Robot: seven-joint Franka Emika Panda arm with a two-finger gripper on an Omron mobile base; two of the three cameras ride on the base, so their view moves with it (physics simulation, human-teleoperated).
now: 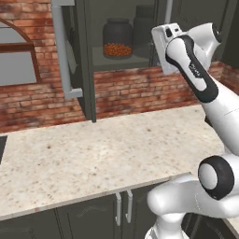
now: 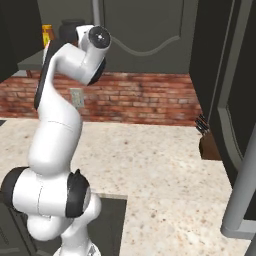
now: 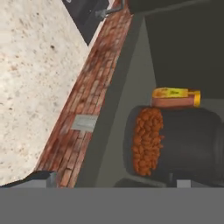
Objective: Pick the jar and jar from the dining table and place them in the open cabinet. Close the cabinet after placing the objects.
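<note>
Both jars look shelved in the open cabinet [image 1: 88,65]: orange-filled jar [image 1: 117,38] at roughly 10 o'clock from the end effector [image 1: 164,46], upright, grey jar [image 1: 144,23] behind it at 11; end effector spread not readable; door closing seems next.

Glass jar [image 1: 117,38], orange-red granules inside, upright on shelf of open cabinet [image 1: 83,60]; grey jar [image 1: 142,23] just behind.

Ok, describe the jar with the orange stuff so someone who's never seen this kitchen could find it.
Look above the brick wall at the open dark grey cabinet. On its shelf stands a dark glass jar with a layer of orange-red granules at the bottom; the taller jar beside it is plain grey.
</note>
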